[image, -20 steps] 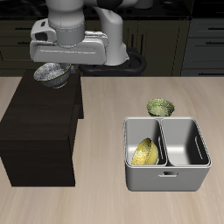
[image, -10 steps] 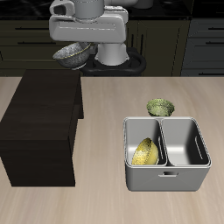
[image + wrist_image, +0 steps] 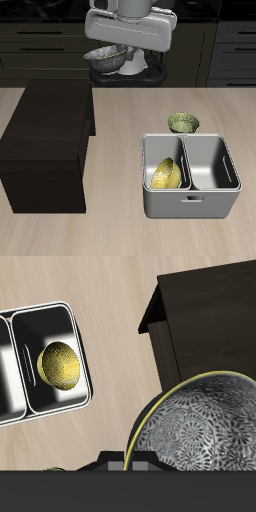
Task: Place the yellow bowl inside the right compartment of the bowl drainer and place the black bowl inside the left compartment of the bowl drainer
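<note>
The black bowl is hanging tilted in the air under the gripper, high above the table and back beyond the dark box, with the jaws clamping its rim. The yellow bowl is leaning on its edge inside one well of the bowl drainer, while the neighbouring well is standing bare. An olive-green bowl is sitting on the table just behind the drainer.
</note>
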Motion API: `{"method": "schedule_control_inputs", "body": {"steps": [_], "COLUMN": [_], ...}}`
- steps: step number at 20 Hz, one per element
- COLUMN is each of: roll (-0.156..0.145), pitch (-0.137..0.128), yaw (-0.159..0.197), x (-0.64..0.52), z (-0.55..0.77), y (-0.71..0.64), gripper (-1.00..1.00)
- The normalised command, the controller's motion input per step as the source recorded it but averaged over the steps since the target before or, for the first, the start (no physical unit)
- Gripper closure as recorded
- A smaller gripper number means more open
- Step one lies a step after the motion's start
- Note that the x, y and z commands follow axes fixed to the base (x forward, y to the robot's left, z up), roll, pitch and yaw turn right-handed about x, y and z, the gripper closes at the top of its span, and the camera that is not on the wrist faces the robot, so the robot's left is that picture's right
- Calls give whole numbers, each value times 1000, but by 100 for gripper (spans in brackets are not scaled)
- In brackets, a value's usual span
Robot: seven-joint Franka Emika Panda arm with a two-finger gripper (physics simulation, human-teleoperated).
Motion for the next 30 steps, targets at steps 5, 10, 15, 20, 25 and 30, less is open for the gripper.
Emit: {"method": "schedule_control_inputs", "body": {"steps": [5,10,15,20,25,30], "roll": [-32,65,62,84,43,37], "pitch": [-34,32,9,-15,13,-22], "yaw": [44,59,62,125,14,29], "x": [131,53,-40,-84,42,53], "z": [-114,-266,-188,-228,-33,50], "y": [554,539,427,947,329,430], "gripper": [100,100,100,100,100,100]}}
